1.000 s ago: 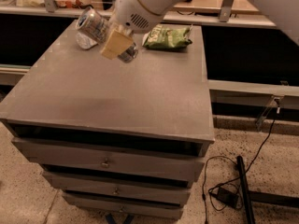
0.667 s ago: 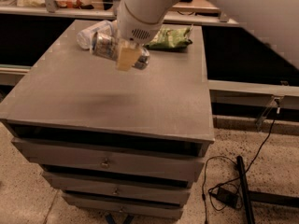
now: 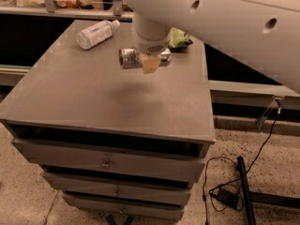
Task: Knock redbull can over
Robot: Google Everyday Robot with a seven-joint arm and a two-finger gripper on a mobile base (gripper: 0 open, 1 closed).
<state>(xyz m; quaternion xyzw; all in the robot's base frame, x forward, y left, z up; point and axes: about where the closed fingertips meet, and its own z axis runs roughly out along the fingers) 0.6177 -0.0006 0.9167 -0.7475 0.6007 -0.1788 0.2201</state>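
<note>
Cabinet top (image 3: 93,95) w/ redbull can (image 3: 127,58) held in claw (image 3: 150,64) above it, well off edges.

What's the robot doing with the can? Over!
Gripper low over table, holding redbull can. Can held sideways. Bottle and green bag behind, not in the way.

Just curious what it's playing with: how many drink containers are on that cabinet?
2. A plastic bottle lies on its side at the back left; the redbull can is held sideways above the middle, in the gripper. The arm may hide others.
</note>
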